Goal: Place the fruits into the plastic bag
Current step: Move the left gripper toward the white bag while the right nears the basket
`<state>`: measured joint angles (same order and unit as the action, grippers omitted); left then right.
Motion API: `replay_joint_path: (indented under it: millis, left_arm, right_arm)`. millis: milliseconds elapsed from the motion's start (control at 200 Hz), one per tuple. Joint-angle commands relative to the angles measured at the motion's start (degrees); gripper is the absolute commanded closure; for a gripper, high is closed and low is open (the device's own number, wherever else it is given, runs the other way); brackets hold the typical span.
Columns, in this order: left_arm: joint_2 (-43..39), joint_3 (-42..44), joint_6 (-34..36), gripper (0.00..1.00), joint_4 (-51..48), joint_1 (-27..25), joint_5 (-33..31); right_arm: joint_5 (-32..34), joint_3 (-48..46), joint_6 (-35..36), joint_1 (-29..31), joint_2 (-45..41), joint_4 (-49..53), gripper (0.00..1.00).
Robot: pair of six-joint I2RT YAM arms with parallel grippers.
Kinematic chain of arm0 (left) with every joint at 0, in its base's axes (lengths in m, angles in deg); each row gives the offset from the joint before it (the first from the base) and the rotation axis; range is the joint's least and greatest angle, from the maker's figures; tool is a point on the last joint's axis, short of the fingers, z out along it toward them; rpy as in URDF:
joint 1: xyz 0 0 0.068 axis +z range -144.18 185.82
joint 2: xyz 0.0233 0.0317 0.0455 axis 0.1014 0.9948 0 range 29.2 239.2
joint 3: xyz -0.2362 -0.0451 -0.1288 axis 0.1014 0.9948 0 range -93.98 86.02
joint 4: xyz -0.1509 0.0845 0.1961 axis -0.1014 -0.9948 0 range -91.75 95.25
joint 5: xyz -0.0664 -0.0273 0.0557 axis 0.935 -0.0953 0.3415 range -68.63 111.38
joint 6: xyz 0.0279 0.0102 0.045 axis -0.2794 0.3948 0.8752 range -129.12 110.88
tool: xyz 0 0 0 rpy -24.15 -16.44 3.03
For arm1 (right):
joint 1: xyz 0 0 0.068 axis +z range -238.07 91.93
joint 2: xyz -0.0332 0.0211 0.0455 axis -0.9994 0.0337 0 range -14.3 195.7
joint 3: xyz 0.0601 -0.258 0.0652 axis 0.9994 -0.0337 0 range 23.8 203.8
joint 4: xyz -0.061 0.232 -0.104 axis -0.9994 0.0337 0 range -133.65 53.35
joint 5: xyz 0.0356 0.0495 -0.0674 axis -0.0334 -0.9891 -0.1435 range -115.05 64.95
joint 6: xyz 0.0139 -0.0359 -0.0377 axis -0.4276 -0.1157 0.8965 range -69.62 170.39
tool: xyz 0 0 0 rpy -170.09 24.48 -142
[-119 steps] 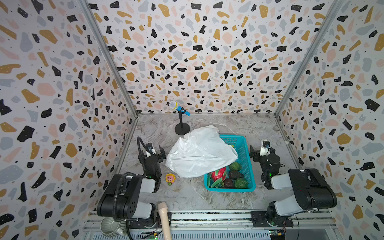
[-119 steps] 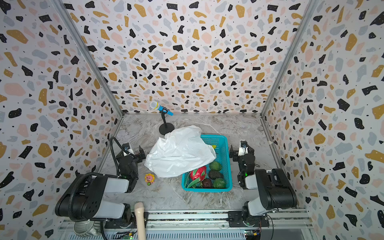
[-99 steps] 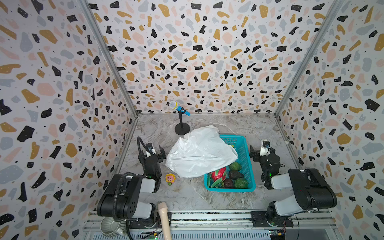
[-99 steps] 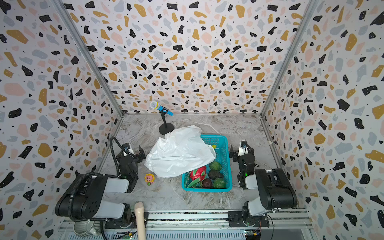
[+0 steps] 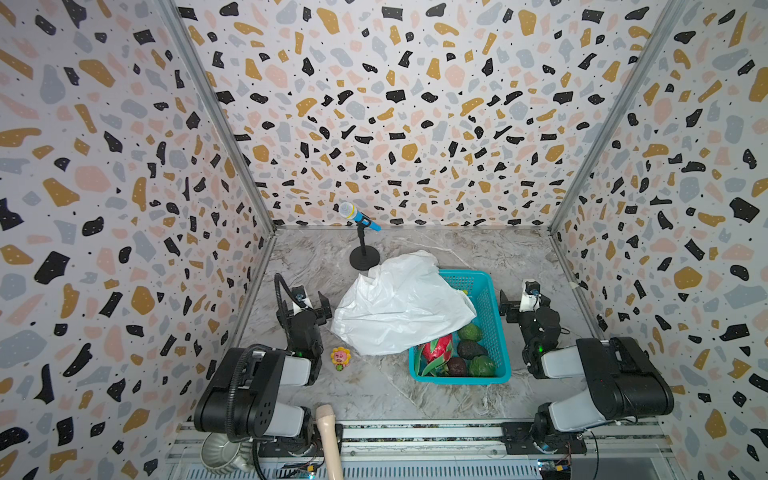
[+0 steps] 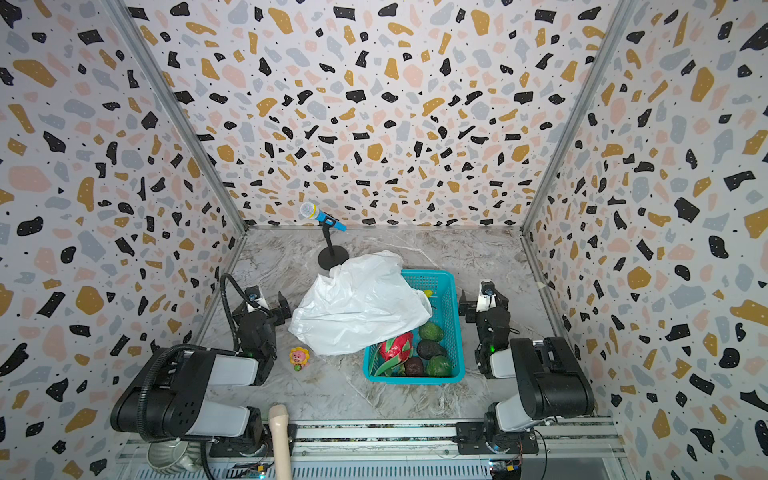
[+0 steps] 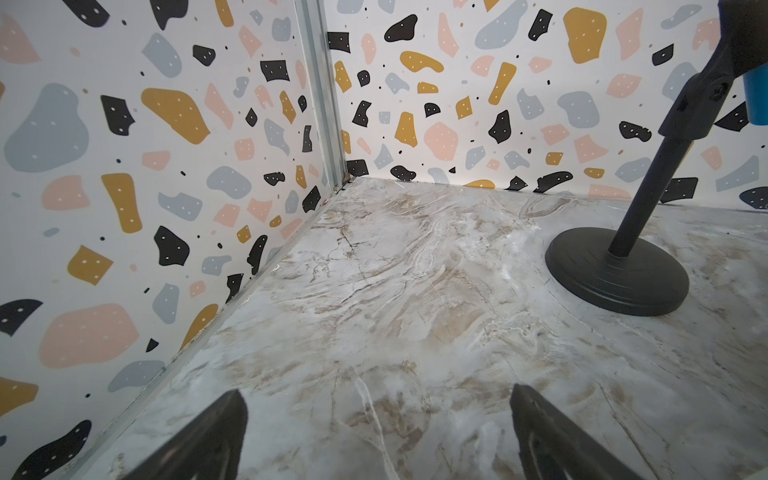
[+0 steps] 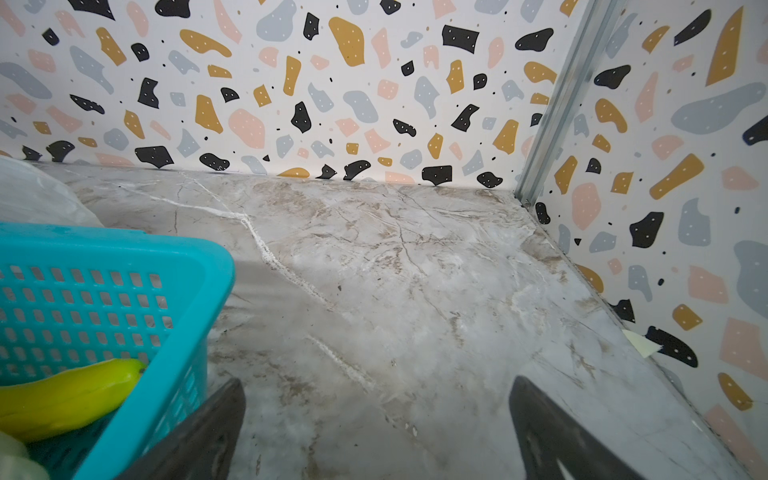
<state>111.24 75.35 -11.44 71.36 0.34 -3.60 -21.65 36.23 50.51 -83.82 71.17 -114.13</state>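
Observation:
The white plastic bag (image 5: 399, 303) (image 6: 357, 303) lies crumpled, draped over the far left part of a teal basket (image 5: 495, 307). In the basket's near end lie the fruits: a red-pink dragon fruit (image 5: 437, 347), two bumpy green ones (image 5: 470, 332) (image 5: 482, 366), a dark green one (image 5: 471, 350) and a dark brown one (image 5: 457, 365). A yellow banana (image 8: 70, 399) shows in the right wrist view. My left gripper (image 5: 306, 305) (image 7: 376, 395) rests open left of the bag, over bare table. My right gripper (image 5: 524, 301) (image 8: 377, 386) stands open right of the basket, empty.
A blue microphone on a black stand (image 5: 362, 239) (image 7: 615, 278) is behind the bag. A small sunflower-face toy (image 5: 340, 357) sits near the left arm. Patterned walls close three sides. A wooden handle (image 5: 328, 432) and a metal bowl (image 5: 220, 453) lie by the front rail.

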Motion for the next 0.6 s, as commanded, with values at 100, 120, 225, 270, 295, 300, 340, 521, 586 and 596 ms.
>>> replay_joint_path:
  millis: [100,120,225,270,295,300,340,521,586,596]
  left_arm:
    - [0.31,-0.06,0.47,0.01,3.33,0.11,-1.13]
    - [0.37,-0.11,0.42,0.01,3.34,0.11,-1.14]
    - [0.49,-0.22,0.48,0.01,3.33,0.11,-1.15]
    - [0.49,-0.22,0.45,0.01,3.33,0.11,-1.15]
    - [0.55,-0.22,0.48,0.01,3.33,0.14,-1.21]
    - [0.56,-0.22,0.48,0.01,3.33,0.12,-1.21]
    - [0.55,-0.28,0.39,0.0,3.24,0.11,-1.22]
    - [0.3,-0.2,0.35,0.0,3.22,0.16,-1.22]
    - [0.37,-0.08,0.47,0.0,3.5,0.16,-1.22]
    - [0.33,-0.12,0.48,0.01,3.5,0.12,-1.22]
  right_arm:
    - [-0.32,-0.12,0.34,0.12,-0.32,0.34,0.01]
    - [-0.32,-0.12,0.37,0.1,-0.37,0.34,0.01]
    - [-0.32,-0.11,0.33,0.09,-0.31,0.29,0.01]
    - [-0.39,-0.12,0.36,0.06,-0.36,0.38,0.01]
    - [-1.1,-0.12,0.17,-0.32,-0.37,0.3,0.01]
    - [-1.33,-0.17,0.11,-0.4,-0.38,0.23,0.01]
    - [-2.71,-0.33,-0.12,-1.15,-0.52,0.24,0.01]
    - [-5.37,-0.8,-0.85,-2.52,-0.65,-0.34,0.01]
    - [-8.37,-0.85,-1.5,-4.04,-0.55,-0.7,0.01]
    - [-8.35,-0.84,-1.47,-4.1,-0.52,-0.71,0.01]
